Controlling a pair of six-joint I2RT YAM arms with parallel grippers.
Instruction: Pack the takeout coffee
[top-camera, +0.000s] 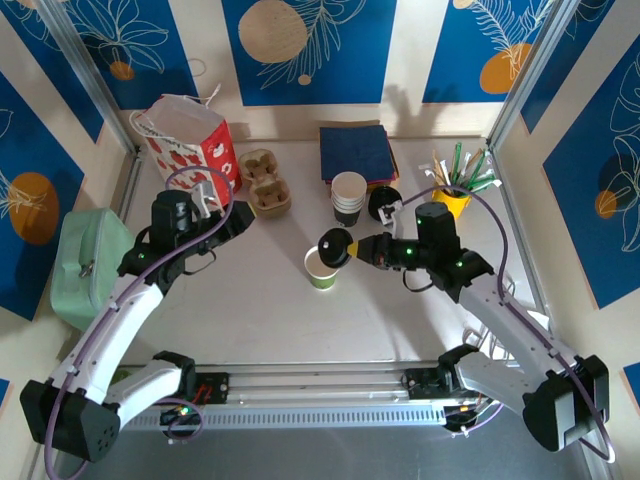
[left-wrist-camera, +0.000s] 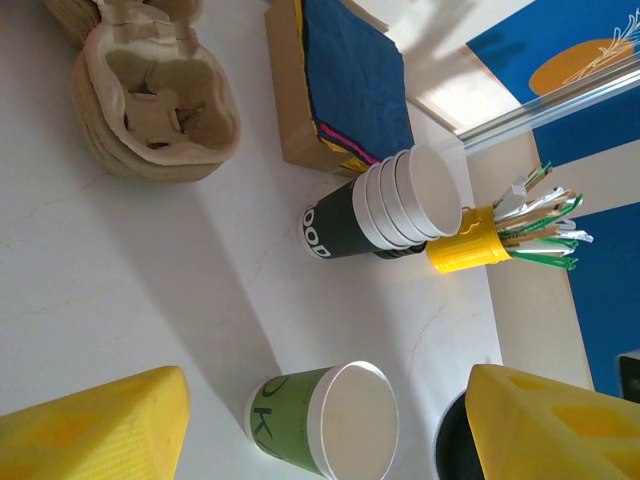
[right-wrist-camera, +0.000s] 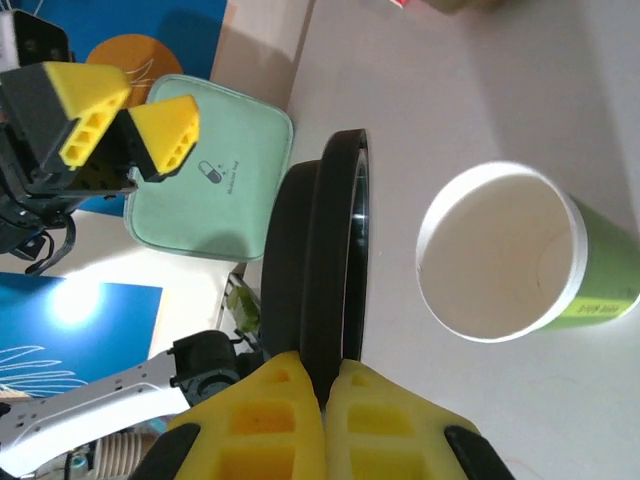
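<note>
The paper cup (top-camera: 321, 270) is lime-green outside with darker green lettering and white inside. The lid (top-camera: 334, 246) at its one o'clock is glossy black. The right pincer (top-camera: 352, 248) and left pincer (right-wrist-camera: 125, 122) have yellow tips. At the white worktop's (top-camera: 270, 320) ten o'clock is a red-and-white printed bag (top-camera: 190, 140), and at nine a mint-green pouch (top-camera: 88, 265). The napkins (top-camera: 357, 152) at twelve are navy, and the holder (top-camera: 452, 202) at two is yellow.

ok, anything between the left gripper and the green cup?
No, bare table in the top view: nothing between the open left gripper and the cup. The right gripper holds the lid by the cup's other side.
</note>
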